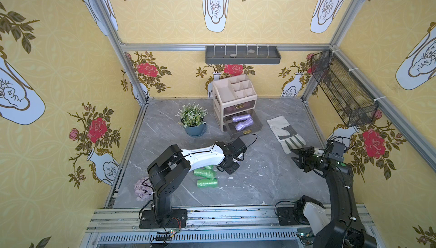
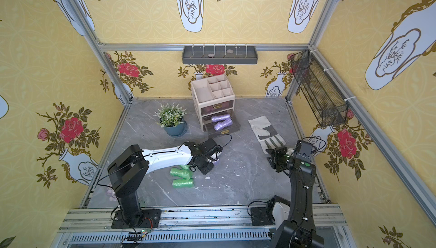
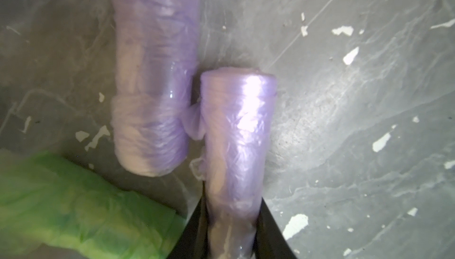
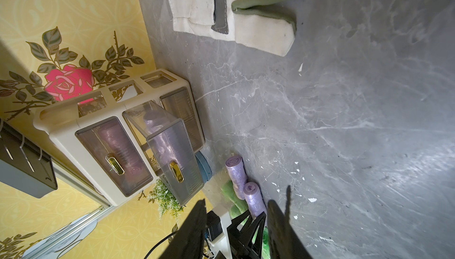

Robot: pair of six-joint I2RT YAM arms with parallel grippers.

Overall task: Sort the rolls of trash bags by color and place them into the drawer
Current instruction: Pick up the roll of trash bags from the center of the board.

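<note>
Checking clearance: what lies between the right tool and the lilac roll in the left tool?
Only bare grey marbled tabletop, seen in both top views, between the right tool and the lilac plastic-film roll.

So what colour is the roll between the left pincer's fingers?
Lilac. The roll shows best in the left wrist view.

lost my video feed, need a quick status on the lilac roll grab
Left pincer shut on lilac roll; right pincer open, empty. Second lilac roll alongside, green roll close by. Drawer open, two lilac rolls inside.
</note>
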